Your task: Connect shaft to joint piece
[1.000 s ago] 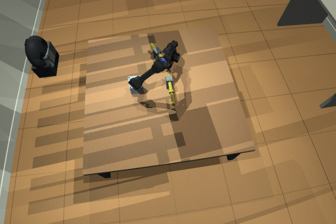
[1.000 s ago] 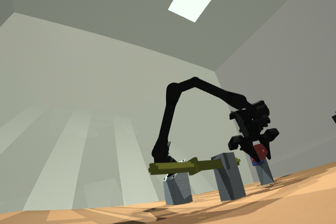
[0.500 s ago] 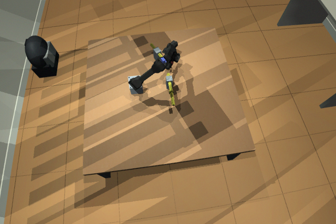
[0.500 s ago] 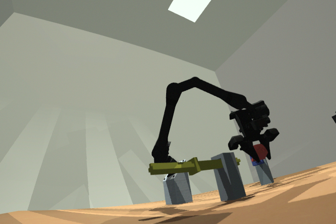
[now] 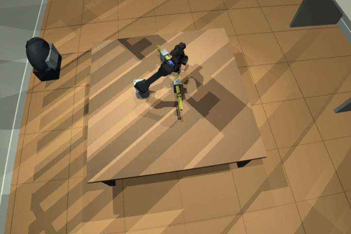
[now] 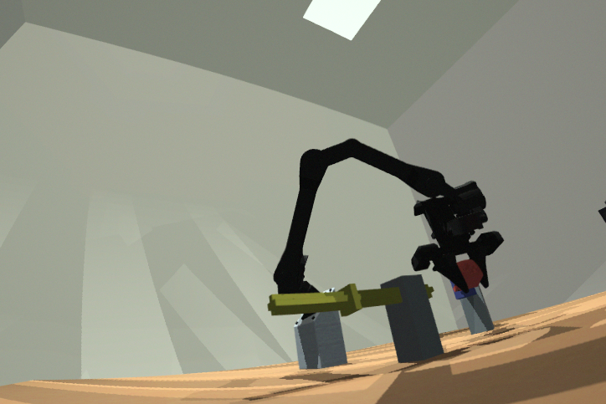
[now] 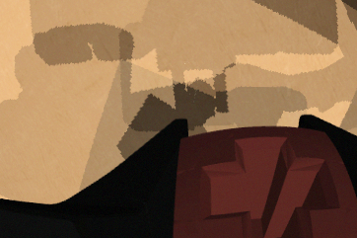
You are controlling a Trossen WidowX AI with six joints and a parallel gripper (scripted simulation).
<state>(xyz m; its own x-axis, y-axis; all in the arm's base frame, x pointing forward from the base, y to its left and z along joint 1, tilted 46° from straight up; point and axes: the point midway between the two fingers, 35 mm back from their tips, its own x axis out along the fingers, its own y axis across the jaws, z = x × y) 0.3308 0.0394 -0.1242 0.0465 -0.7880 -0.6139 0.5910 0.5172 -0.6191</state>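
The end effector [image 5: 178, 69] [image 6: 474, 287] [image 7: 245, 128] pinches the red joint piece [image 5: 179, 65] [image 6: 469, 273] [image 7: 247, 182] above the desk [image 5: 158, 146] [image 6: 538, 365] [image 7: 64, 157]; the second shaft [image 5: 180, 103] [image 6: 313, 302] sits apart from it.

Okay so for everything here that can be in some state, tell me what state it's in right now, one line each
gripper: shut on the red joint piece
red joint piece: between the fingers, not on the second shaft
second shaft: through the second block, its tip short of the joint piece
second block: upright on the table
first shaft: in the first block
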